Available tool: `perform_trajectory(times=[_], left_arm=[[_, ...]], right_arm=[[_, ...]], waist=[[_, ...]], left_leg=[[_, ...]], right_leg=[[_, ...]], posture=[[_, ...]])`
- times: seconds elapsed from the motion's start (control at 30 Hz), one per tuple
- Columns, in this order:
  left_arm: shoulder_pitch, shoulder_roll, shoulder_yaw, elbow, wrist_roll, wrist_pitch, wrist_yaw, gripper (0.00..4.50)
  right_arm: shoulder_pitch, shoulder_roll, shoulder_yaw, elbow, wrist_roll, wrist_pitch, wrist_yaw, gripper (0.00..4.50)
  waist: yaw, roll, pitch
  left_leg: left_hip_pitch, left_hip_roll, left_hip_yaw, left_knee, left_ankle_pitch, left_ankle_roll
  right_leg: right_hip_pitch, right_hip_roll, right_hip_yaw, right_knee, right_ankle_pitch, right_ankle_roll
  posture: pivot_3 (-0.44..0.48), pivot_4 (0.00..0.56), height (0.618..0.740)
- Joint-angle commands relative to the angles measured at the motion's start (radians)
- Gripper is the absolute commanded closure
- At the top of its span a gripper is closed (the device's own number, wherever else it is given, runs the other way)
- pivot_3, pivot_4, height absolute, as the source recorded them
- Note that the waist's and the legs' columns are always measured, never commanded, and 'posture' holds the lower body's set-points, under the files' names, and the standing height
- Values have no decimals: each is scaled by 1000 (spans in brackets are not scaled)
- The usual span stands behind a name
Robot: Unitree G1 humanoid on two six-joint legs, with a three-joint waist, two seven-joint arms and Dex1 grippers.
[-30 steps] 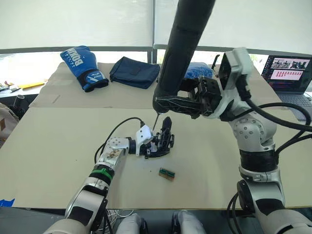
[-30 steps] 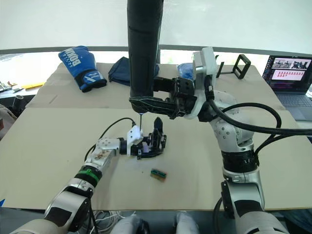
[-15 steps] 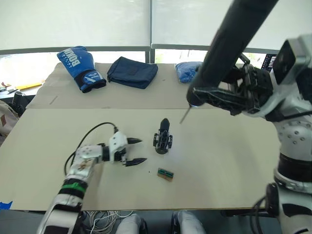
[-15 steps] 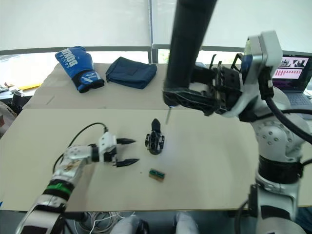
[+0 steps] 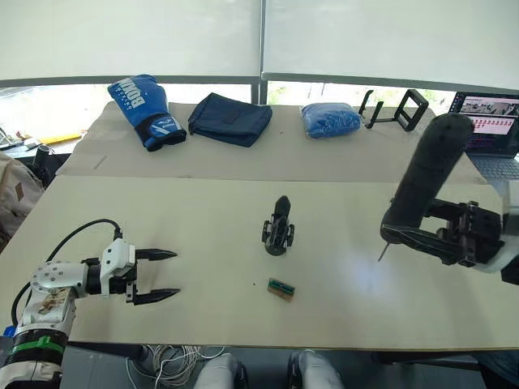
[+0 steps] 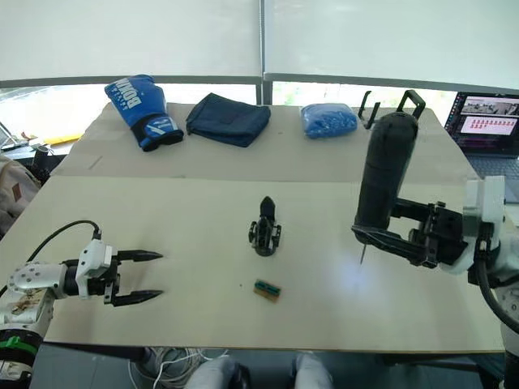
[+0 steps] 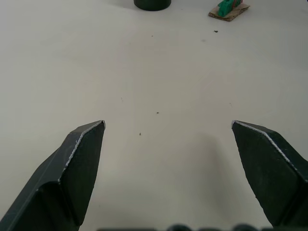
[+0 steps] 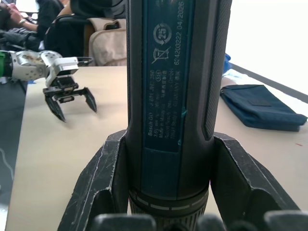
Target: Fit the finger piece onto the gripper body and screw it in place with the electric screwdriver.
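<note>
A: Where is the small black gripper body with the round stubby base (image 5: 277, 230)?

B: It stands upright near the middle of the beige table (image 5: 203, 219), its one pointed finger aimed up. Neither robot gripper touches it. A small green-brown block (image 5: 280, 288) lies on the table just in front of it, toward the robot.

A: And the thumb-sized tapered black finger piece?

B: I cannot pick it out as a separate part; from the head views the body is too small to say whether the piece sits on it.

A: What about the left gripper (image 5: 160, 275)?

B: It hovers low over the table's left part, well apart from the body. Its two black fingers (image 7: 82, 159) are spread wide with only bare tabletop between them, so it has hold of nothing.

A: The right gripper (image 8: 168, 202)?

B: Its fingers are clamped around the long thick black electric screwdriver (image 6: 381, 182), gripping it near the lower end. The tool stands nearly upright over the right part of the table, its thin metal bit pointing down, the tip apparently above the surface.

A: Anything else there?

B: Along the far edge lie a blue boxing glove (image 5: 144, 109), a folded dark navy cloth (image 5: 230, 118), a crumpled blue bundle (image 5: 330, 119) and a black stand (image 5: 395, 109). An open laptop (image 5: 490, 134) sits at the far right.
</note>
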Motion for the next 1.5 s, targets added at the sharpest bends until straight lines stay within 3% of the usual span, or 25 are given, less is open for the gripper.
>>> perform_trajectory(times=[0.03, 0.27, 0.47, 0.63, 1.03, 1.5], left_arm=[[-10, -33, -38, -190, -29, 56, 36, 71], [30, -136, -185, -420, 14, 186, 158, 71], [-12, -255, -307, -410, 77, 201, 237, 71], [-55, -326, -372, -345, 144, 170, 285, 71], [-109, -398, -442, -244, 193, 138, 293, 71], [-142, -408, -476, -198, 204, 121, 248, 71]], right_arm=[[-18, 57, 24, -166, 74, -43, -67, 2560], [-101, 185, 259, -286, 101, -16, -195, 2560], [-161, 276, 439, -238, -7, -74, -186, 2560], [-167, 290, 517, -194, -84, -125, -146, 2560], [-164, 299, 560, -112, -131, -170, -107, 2560], [-166, 294, 574, -92, -129, -164, -111, 2560]], waist=[[0, 0, 0], [-4, 0, 0], [1, -1, 0], [1, -1, 0], [3, -1, 0], [2, -1, 0]], left_leg=[[0, 0, 0, 0, 0, 0], [1, 0, 0, 0, 0, 0], [0, -1, 1, 2, 0, 0], [1, -1, 1, 2, 0, 0], [1, -1, 1, 3, 0, 0], [1, -1, 1, 4, 0, 0]], right_leg=[[0, 0, 0, 0, 0, 0], [1, 6, 1, 1, 0, 0], [1, 8, 2, 1, 0, 0], [1, 10, 3, 1, 0, 0], [2, 10, 4, 1, 0, 0], [2, 10, 4, 2, 0, 0]], posture=[[0, 150, 740], [0, 150, 740], [0, 150, 740], [0, 150, 740], [0, 150, 740], [0, 150, 740]])
